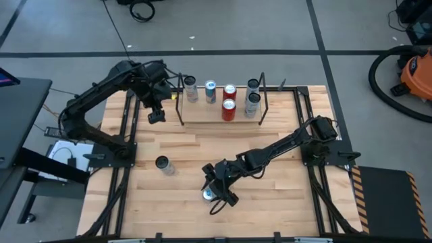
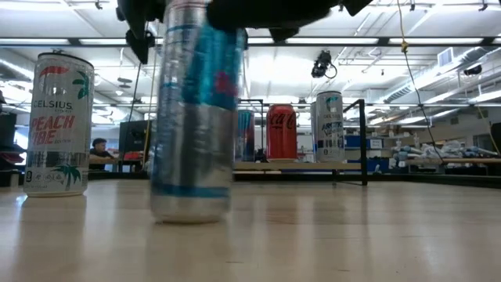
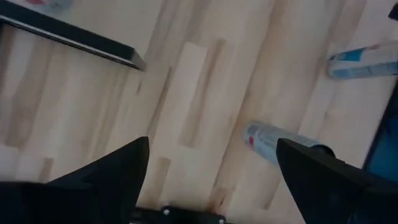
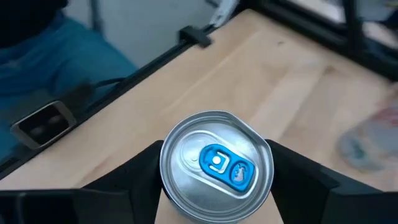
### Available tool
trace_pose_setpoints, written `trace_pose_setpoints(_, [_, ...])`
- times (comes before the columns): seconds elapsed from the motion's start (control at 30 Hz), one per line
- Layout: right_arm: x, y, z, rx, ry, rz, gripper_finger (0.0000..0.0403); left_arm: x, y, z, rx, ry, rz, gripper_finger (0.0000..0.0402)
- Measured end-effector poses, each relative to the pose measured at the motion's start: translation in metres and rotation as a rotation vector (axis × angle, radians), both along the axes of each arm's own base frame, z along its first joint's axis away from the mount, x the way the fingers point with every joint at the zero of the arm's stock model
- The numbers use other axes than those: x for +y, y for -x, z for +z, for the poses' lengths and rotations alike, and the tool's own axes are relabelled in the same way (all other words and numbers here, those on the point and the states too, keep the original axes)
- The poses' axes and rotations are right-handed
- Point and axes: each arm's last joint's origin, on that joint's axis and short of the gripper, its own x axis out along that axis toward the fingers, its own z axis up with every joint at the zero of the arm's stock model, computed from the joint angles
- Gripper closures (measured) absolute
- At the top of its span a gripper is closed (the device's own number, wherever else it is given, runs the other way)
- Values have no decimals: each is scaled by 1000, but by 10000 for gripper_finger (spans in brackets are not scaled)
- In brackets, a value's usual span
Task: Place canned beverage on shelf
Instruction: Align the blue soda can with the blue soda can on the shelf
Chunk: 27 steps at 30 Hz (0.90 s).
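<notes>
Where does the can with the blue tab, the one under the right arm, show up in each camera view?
High view: blue-tab can, bottom centre, at right end effector.
Low view: large, left of centre.
Left wrist view: cannot tell.
Right wrist view: bottom centre.
Shared landmark: shelf.

My bench in a robotics lab.
Overhead strip lights (image 2: 438, 39), cluttered workbenches (image 2: 446, 160), grey floor (image 1: 270, 27), shop vacuum (image 1: 405, 71) beside my table (image 1: 270, 202).

Silver-blue can (image 4: 216, 165) (blue tab) upright near tabletop's front edge, between dark fingers. Shelf (image 1: 221, 113), light board with black rod ends, at back edge, holding six upright cans.
</notes>
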Motion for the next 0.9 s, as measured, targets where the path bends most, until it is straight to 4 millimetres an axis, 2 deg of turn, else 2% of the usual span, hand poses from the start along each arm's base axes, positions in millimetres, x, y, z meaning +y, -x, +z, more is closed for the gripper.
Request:
trace_pose_setpoints(0.2, [-14,-8,5,-60,10,-144,138,-10,11,-8,-96,47,-23,47])
trace_pose_setpoints(0.43, [-43,-14,15,-76,-36,-292,142,-21,25,-10,-228,-13,-57,47])
trace_pose_setpoints(0.63, [-77,-14,35,-131,-38,-424,140,-27,31,-16,-370,-31,-103,47])
trace_pose_setpoints(0.9, [-122,-4,67,-203,-11,-598,141,-33,36,-38,-462,-43,-178,47])
